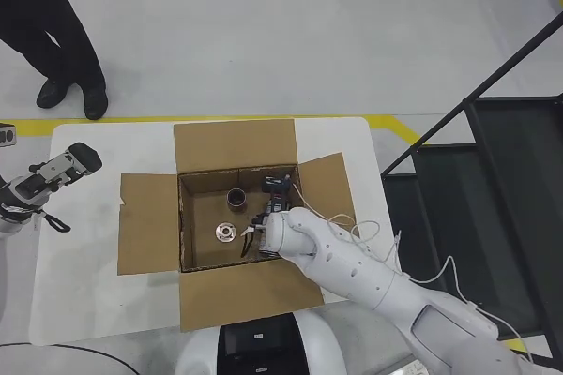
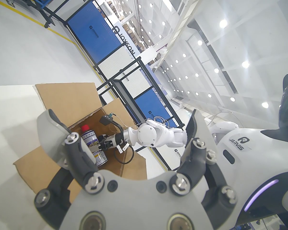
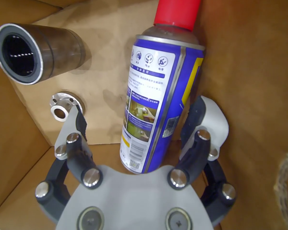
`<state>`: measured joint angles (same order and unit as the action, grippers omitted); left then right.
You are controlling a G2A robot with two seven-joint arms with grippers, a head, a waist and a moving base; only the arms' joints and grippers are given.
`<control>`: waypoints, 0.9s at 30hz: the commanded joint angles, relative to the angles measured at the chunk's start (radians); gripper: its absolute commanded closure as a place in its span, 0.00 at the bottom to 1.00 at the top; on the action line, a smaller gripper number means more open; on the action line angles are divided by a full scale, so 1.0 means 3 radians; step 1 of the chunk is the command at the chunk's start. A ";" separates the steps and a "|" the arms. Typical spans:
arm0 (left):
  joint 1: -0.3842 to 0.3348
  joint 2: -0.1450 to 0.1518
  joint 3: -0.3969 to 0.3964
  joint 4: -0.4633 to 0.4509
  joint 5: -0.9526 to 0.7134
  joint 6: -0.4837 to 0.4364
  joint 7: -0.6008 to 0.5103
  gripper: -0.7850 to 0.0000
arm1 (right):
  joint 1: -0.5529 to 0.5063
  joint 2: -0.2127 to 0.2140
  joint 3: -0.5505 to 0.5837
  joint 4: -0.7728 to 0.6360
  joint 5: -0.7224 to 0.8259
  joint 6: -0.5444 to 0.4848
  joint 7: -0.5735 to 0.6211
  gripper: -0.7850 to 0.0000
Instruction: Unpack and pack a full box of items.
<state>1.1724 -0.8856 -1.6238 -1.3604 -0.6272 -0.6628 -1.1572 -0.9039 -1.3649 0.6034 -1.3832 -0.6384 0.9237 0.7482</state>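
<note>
A cardboard box point(image 1: 235, 145) stands open in the middle of the top view on the white tabletop point(image 1: 84, 281), and its four flaps are folded outward. The right arm comes in from the lower right of that frame and goes down into the right part of the box. The right hand point(image 3: 139, 108) is low inside the box, and its fingers point(image 3: 76, 120) are spread apart on both sides of a blue spray can point(image 3: 158, 92) with a red cap. The can lies on its side between them, close to the box wall. One finger is just beside the can or maybe touching it, I cannot tell which, and the other finger is clearly apart from it, so the hand is open and not gripping. A dark metal cylinder point(image 1: 235, 198) stands on its end in the upper middle of the box floor, with its hollow opening turned up. A small flanged metal piece point(image 1: 225, 231) lies just below it in the frame, apart from the can. The left hand point(image 1: 75, 159) is at the left of the top view, above the tabletop's left edge and well apart from the box. Its fingers are wide open and hold nothing.
</note>
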 commanded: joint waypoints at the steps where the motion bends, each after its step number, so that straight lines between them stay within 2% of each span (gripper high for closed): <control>1: 0.0000 0.0000 0.0000 0.0000 0.0000 0.0000 0.0000 0.00 | 0.0008 -0.0019 -0.0005 0.0036 0.0011 0.0005 -0.0012 0.00; 10: 0.0000 0.0000 0.0000 0.0000 0.0000 0.0000 0.0000 0.00 | 0.0037 -0.0102 -0.0018 0.0237 0.0029 -0.0014 -0.0090 0.02; 12: 0.0000 0.0000 0.0000 0.0000 0.0000 0.0000 0.0000 0.00 | 0.0043 -0.0115 -0.0018 0.0266 0.0033 -0.0017 -0.0094 0.14; 14: 0.0000 0.0000 0.0000 0.0000 0.0000 0.0000 0.0000 0.00 | 0.0049 -0.0130 -0.0019 0.0301 0.0031 -0.0020 -0.0097 0.38; 16: 0.0000 0.0000 0.0000 0.0000 0.0000 0.0000 0.0000 0.00 | 0.0055 -0.0143 -0.0020 0.0332 0.0028 -0.0019 -0.0094 0.52; 17: 0.0000 0.0000 0.0000 0.0000 0.0000 0.0000 0.0000 0.00 | 0.0058 -0.0150 -0.0021 0.0349 0.0026 -0.0016 -0.0092 0.64; 19: 0.0000 0.0000 0.0000 0.0000 0.0000 0.0000 0.0000 0.00 | 0.0064 -0.0162 -0.0022 0.0376 0.0018 -0.0016 -0.0088 0.72; 21: 0.0000 0.0000 0.0000 0.0000 0.0000 0.0000 0.0000 0.00 | 0.0067 -0.0173 -0.0021 0.0396 0.0013 -0.0017 -0.0085 0.87; 23: 0.0000 0.0000 0.0000 0.0000 0.0000 0.0000 0.0000 0.00 | 0.0066 -0.0183 -0.0017 0.0412 0.0010 -0.0018 -0.0083 0.93; 24: 0.0000 0.0000 0.0000 0.0000 0.0000 0.0000 0.0000 0.00 | 0.0066 -0.0188 -0.0015 0.0418 0.0006 -0.0021 -0.0084 1.00; 27: 0.0000 0.0000 0.0000 0.0000 0.0000 0.0000 0.0000 0.00 | 0.0059 -0.0200 -0.0006 0.0401 -0.0005 -0.0027 -0.0086 1.00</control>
<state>1.1724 -0.8856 -1.6238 -1.3604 -0.6272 -0.6628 -1.1572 -0.8852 -1.4239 0.6004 -1.2586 -0.6393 0.9165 0.7228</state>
